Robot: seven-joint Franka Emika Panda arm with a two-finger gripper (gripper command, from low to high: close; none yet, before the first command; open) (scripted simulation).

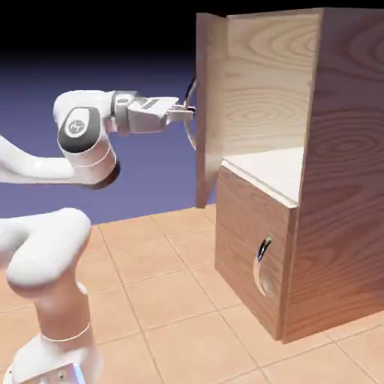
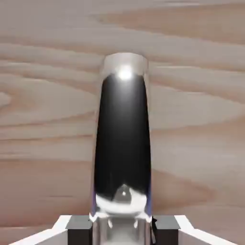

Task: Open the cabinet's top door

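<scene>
Up at 12 o'clock on the cabinet (image 1: 330, 172), your claw (image 1: 187, 112) is clamping the handle (image 2: 123, 143), top door (image 1: 210, 105) swinging wide open, so you're basically finishing.

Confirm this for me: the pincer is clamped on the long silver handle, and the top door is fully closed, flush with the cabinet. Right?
Not quite. The pincer is on the long silver handle, but the top door is not closed: the exterior view shows it swung wide open, standing out from the cabinet, with the inner shelf exposed. The hand view shows the handle between the fingertips.
</scene>
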